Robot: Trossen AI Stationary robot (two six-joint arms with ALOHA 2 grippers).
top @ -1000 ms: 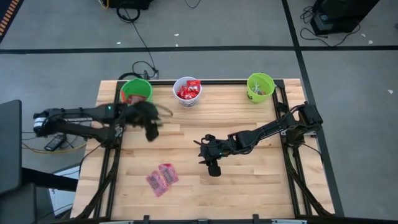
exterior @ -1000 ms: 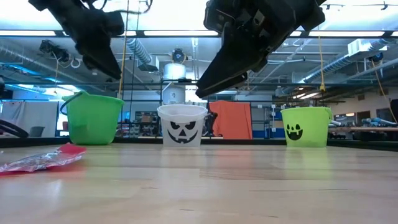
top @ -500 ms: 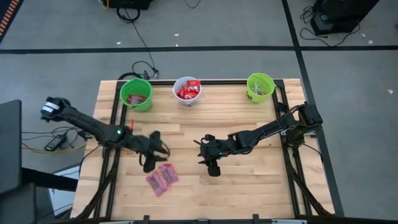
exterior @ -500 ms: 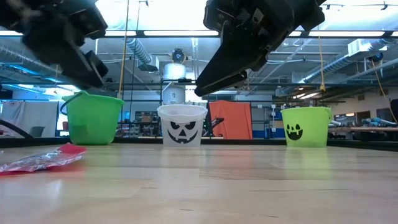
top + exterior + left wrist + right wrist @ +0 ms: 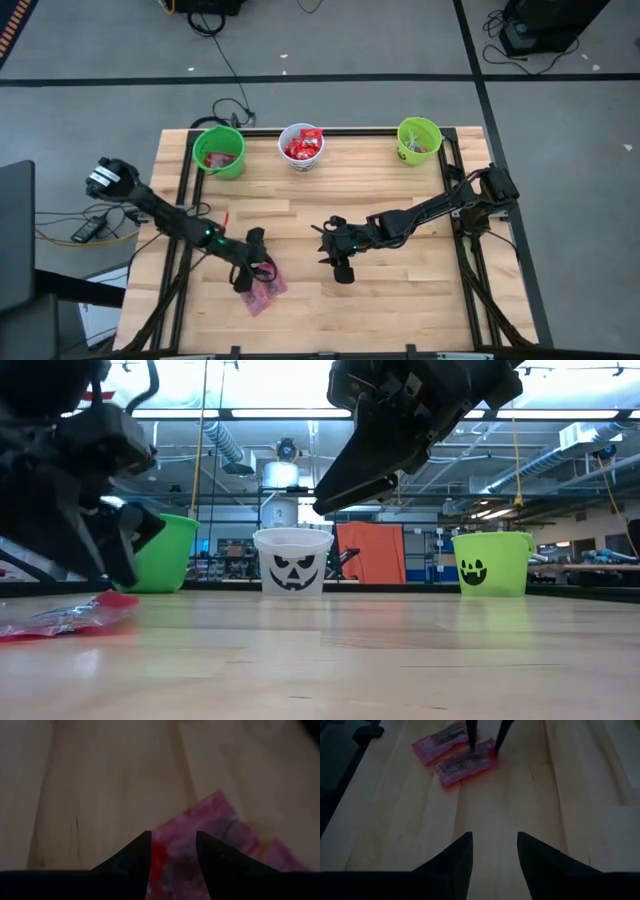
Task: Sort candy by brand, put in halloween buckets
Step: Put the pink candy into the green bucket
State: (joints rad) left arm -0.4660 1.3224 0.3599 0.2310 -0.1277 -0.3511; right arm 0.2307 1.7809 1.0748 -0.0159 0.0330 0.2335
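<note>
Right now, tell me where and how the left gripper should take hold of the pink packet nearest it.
Grip the near pink packet across its narrow width at the end already between the open left gripper fingers, coming down at a slant from above. It lies flat on the table beside a second packet, so a slanted pinch likely avoids dragging both.

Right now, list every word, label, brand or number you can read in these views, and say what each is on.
No text can be read in any view.
Pinkish-red packets: printing blurred, brand unreadable.
Red candy in the white bucket: too small to read.
White bucket and right green bucket: only dark face marks, no words.
</note>
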